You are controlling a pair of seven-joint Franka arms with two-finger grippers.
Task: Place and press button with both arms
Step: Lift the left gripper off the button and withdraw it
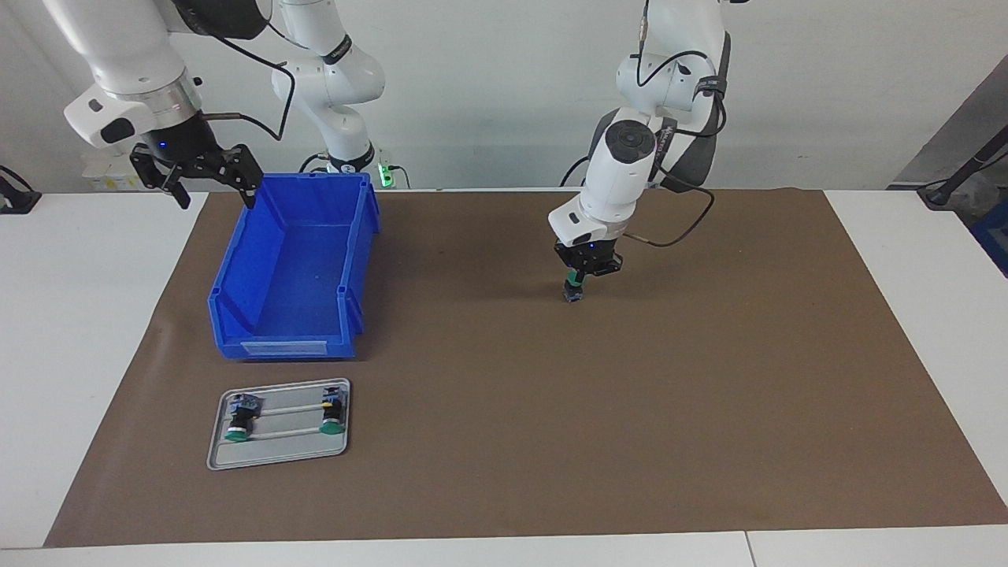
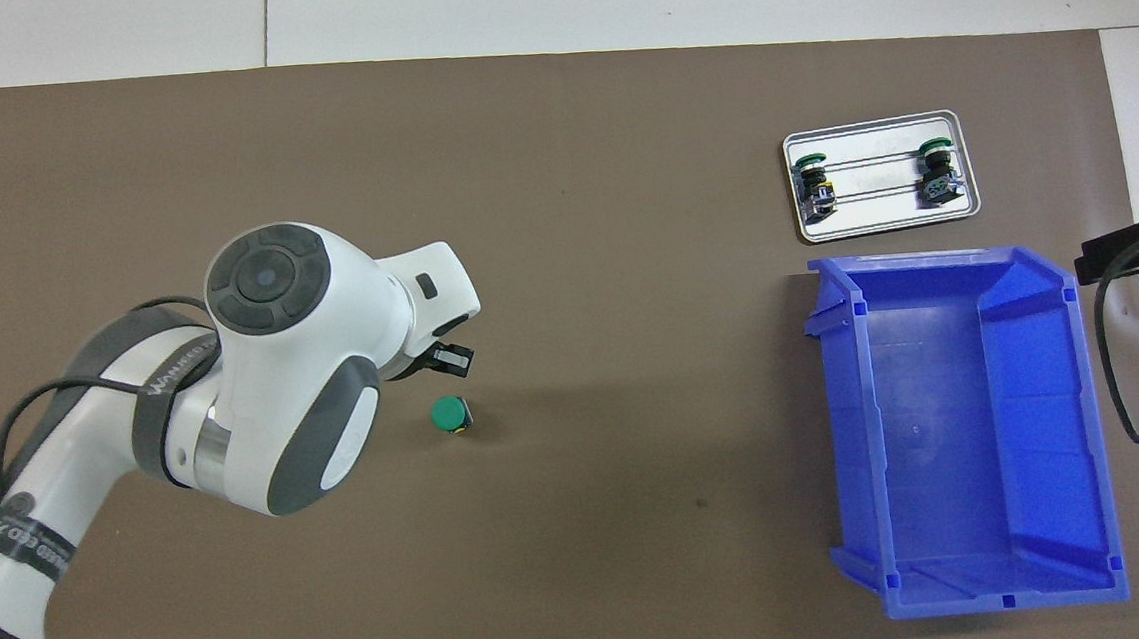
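A button [image 1: 572, 293] with a green cap [image 2: 451, 414] stands upright on the brown mat, about mid-table. My left gripper [image 1: 579, 275] hangs straight over it, shut, with its fingertips well above the cap. They do not touch it. In the overhead view the left arm's wrist hides most of that gripper and the whole cap shows beside it. My right gripper [image 1: 197, 169] waits open and empty, up in the air over the mat's edge beside the blue bin, at the right arm's end of the table.
An empty blue bin [image 1: 236, 268] sits on the mat toward the right arm's end. Farther from the robots than the bin, a grey tray [image 1: 283, 445] holds two more green-capped buttons [image 1: 236, 417] [image 1: 332, 409] lying on their sides.
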